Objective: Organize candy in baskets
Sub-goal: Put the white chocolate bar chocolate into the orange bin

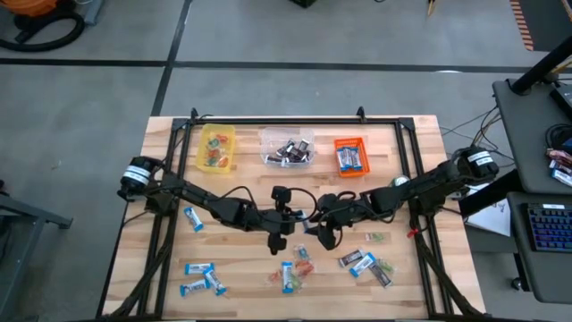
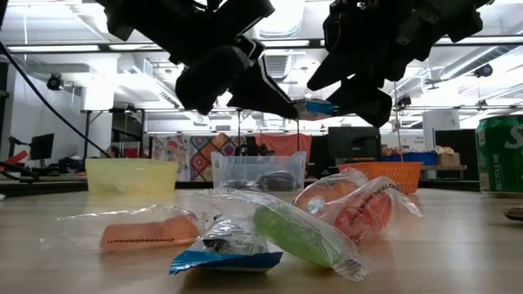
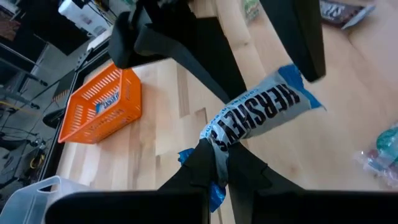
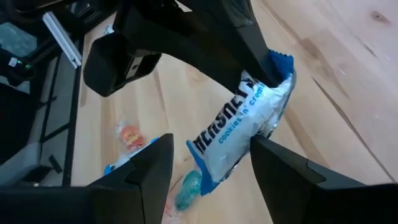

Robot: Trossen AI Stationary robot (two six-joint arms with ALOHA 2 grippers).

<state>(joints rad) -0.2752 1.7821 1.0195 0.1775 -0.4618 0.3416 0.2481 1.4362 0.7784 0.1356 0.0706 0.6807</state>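
My left gripper (image 3: 217,153) is shut on a blue-and-white candy bar (image 3: 261,112), held above the middle of the table. My right gripper (image 4: 211,142) is open. Its two fingers stand on either side of the bar's other half (image 4: 233,134); whether one touches the wrapper I cannot tell. In the high view the two grippers (image 1: 293,219) (image 1: 315,224) face each other. At the far side stand the yellow basket (image 1: 217,148), the clear basket (image 1: 288,148) and the orange basket (image 1: 350,156), each with candy inside. My left gripper pinches one crimped end of the bar (image 3: 214,140) between its two fingers. The fingers slant downward from the table's left and lie across the bar. The bar is lifted clear of the table and sticks out toward my right gripper.
Loose candy lies on the near half of the table: blue-and-white bars (image 1: 198,268) at the left, mixed pieces (image 1: 299,268) in the middle, more (image 1: 366,264) at the right. A green can (image 2: 500,155) stands at the right in the low view. A black frame (image 1: 286,119) borders the work area.
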